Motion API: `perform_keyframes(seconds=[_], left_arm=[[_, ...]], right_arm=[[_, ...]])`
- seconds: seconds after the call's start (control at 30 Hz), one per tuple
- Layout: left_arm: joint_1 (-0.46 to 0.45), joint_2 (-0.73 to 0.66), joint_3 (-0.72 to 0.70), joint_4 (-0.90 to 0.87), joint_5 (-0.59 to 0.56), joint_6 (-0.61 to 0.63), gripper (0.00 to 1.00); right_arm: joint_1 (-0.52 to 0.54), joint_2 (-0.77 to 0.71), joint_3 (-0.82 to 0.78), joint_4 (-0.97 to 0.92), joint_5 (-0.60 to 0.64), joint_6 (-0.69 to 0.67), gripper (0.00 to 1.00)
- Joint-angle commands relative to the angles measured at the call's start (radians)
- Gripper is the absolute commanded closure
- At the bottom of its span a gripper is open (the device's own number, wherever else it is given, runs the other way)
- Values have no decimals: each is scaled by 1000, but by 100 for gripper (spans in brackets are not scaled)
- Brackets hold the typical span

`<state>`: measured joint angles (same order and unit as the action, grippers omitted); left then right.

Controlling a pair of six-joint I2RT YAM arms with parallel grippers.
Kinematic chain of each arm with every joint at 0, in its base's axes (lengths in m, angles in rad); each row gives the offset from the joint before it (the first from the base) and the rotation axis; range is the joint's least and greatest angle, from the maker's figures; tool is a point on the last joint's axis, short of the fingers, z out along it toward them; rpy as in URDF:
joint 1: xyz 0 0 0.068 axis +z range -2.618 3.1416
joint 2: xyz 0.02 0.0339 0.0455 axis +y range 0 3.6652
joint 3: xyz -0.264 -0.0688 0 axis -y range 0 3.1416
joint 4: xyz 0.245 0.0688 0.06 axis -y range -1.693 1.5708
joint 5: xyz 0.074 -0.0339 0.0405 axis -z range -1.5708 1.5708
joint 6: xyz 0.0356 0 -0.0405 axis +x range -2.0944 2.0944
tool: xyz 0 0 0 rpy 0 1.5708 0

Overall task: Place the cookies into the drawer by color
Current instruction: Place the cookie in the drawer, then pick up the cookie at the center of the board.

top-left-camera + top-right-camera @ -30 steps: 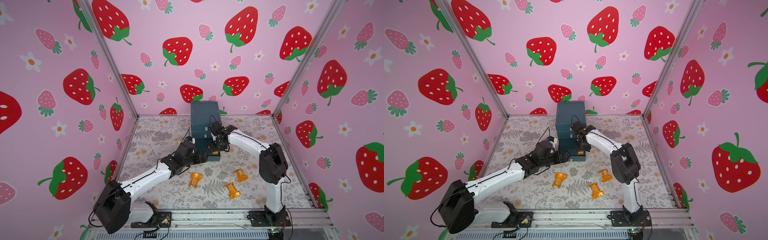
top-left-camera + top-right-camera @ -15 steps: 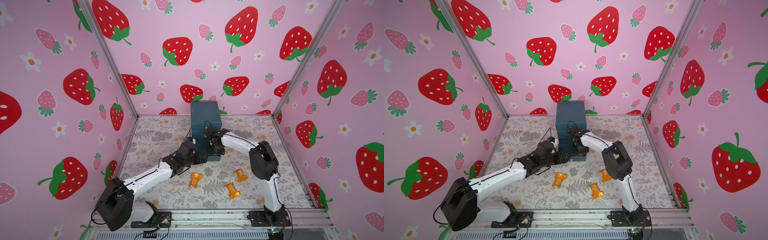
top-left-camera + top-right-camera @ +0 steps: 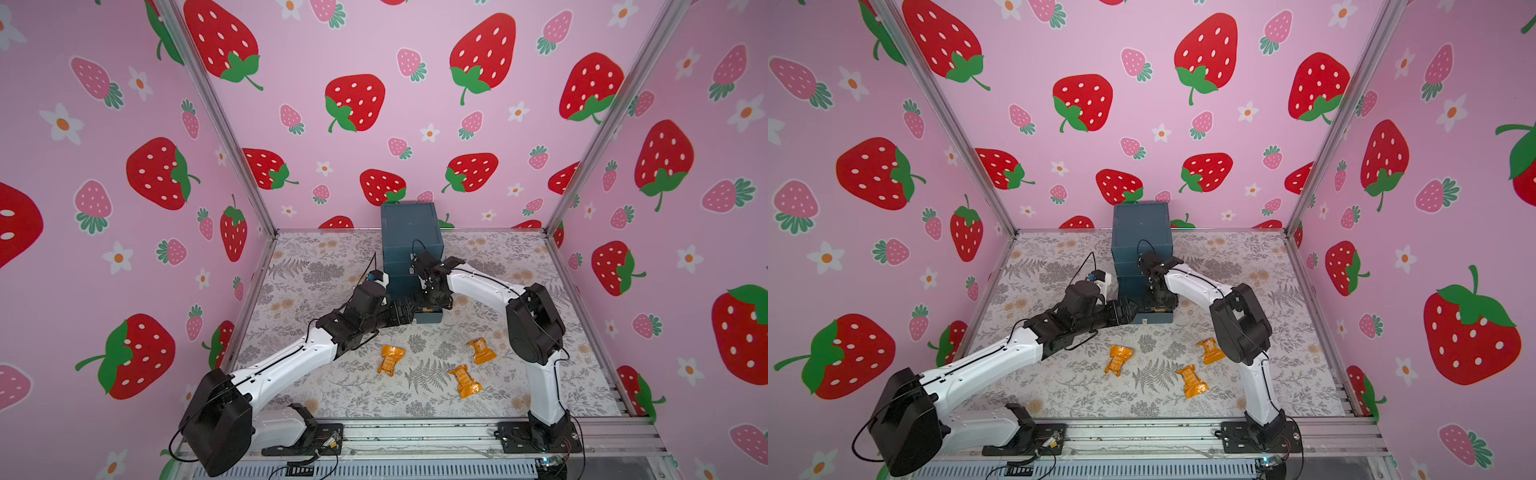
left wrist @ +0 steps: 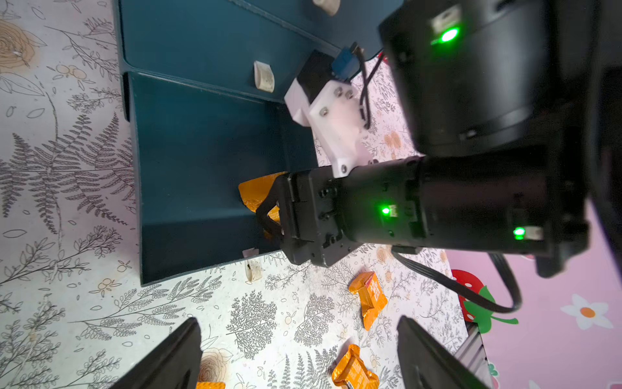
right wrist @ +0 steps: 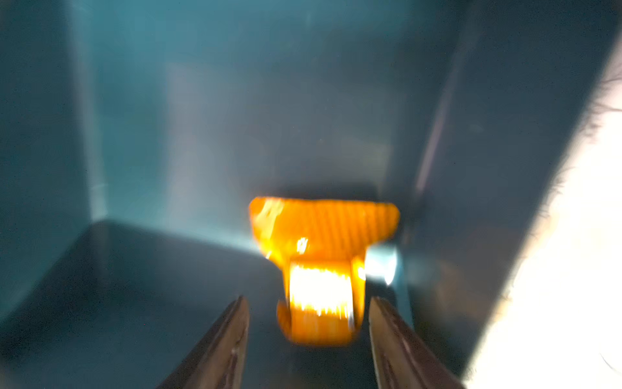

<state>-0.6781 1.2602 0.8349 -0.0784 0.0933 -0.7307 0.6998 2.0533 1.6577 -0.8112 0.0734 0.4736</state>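
Right gripper [image 5: 307,299] inside pulled-out bottom drawer [image 4: 188,151], jaws parted, orange cookie [image 5: 323,235] loose between them. Left gripper [image 4: 299,320] jaws wide, beside drawer

one cookie [image 5: 319,262] is in the bottom drawer [image 4: 188,161], three cookies [image 3: 390,359] [image 3: 481,350] [image 3: 465,380] on the table [image 3: 332,257] before it.

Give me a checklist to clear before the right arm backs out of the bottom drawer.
1. Right gripper off the orange cookie: ok, jaws apart, though blurred.
2. Cookie inside the bottom drawer: ok.
3. Left gripper open and empty: ok.
4. Next targets: ok, three loose cookies on the table.
5. Drawer holds orange only: cannot tell, the right arm hides part.
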Motion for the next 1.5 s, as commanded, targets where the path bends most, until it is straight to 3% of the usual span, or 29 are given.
perform_keyframes(seconds=[0.0,0.27,0.43,0.6,0.67,0.77,0.97,1.17,1.47], left_arm=[[-3,-31,2,-2,73,-4,7],[-72,-46,60,-132,129,1,9],[-89,-72,35,-327,159,83,11],[-102,-141,-57,-398,62,101,10],[-107,-165,-82,-438,-7,99,3],[-115,-160,-95,-528,-65,95,0],[-189,-171,-118,-572,-136,71,5],[-241,-23,-72,-608,-225,106,7],[-224,183,-2,-477,-111,177,12]], right_arm=[[-1,-125,-26,22,-59,-16,36],[-2,-511,-367,119,-214,-59,34],[-4,-713,-611,222,-344,-18,32],[-4,-860,-805,292,-422,-43,32],[-4,-910,-879,352,-437,-42,31],[-4,-927,-946,425,-448,-14,29],[-3,-900,-951,425,-471,-2,29],[-2,-926,-965,424,-459,5,29],[3,-960,-971,391,-385,8,29]])
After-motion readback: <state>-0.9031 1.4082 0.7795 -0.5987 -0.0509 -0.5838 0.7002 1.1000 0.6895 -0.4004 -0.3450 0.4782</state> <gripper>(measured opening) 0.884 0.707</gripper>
